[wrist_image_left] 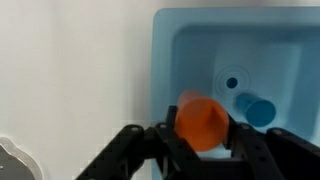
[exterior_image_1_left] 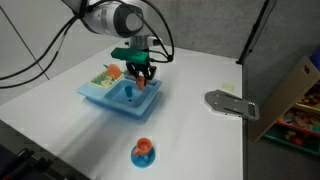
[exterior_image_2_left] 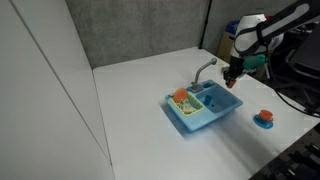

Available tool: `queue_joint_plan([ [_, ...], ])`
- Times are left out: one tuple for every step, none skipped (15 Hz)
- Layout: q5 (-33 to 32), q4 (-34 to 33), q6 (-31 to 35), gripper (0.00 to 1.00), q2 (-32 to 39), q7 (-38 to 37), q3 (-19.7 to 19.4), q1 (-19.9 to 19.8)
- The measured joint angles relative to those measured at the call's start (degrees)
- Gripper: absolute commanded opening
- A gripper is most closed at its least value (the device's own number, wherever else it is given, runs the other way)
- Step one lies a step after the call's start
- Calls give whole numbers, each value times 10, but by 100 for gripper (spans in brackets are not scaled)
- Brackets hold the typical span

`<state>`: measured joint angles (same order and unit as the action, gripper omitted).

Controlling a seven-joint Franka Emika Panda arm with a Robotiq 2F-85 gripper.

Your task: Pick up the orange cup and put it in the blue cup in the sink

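My gripper (wrist_image_left: 203,135) is shut on the orange cup (wrist_image_left: 202,122), a small orange-red plastic cup held between the black fingers. It hangs above the near rim of the light blue sink (wrist_image_left: 165,60). The blue cup (wrist_image_left: 260,110) stands in the basin, just right of the orange cup, near the drain. In both exterior views the gripper (exterior_image_1_left: 143,73) (exterior_image_2_left: 233,73) hovers over the sink (exterior_image_1_left: 100,98) (exterior_image_2_left: 215,115); the orange cup shows as a red spot at the fingers (exterior_image_1_left: 144,82). The blue cup shows in the basin (exterior_image_1_left: 129,92).
A blue round plate with an orange piece (exterior_image_1_left: 144,152) (exterior_image_2_left: 264,119) lies on the white table in front of the sink. A grey metal bracket (exterior_image_1_left: 230,103) lies at the table edge. The rack holds an orange item (exterior_image_1_left: 112,73) (exterior_image_2_left: 181,96). The faucet (exterior_image_2_left: 205,70) rises behind the sink.
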<state>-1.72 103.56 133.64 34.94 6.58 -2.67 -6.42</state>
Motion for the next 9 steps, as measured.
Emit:
queue_joint_plan([
  [0, 6, 8, 16, -3, 5, 4, 4],
  [0, 12, 15, 16, -6, 10, 8, 6],
  [0, 18, 22, 16, -9, 16, 13, 8],
  [0, 24, 31, 16, -12, 25, 18, 9],
  [0, 31, 42, 16, -15, 34, 23, 10],
  [0, 38, 54, 16, -18, 43, 28, 10],
  [0, 46, 64, 16, -21, 52, 32, 10],
  [0, 52, 72, 16, -24, 60, 36, 10],
  [0, 58, 78, 16, -26, 67, 40, 10],
])
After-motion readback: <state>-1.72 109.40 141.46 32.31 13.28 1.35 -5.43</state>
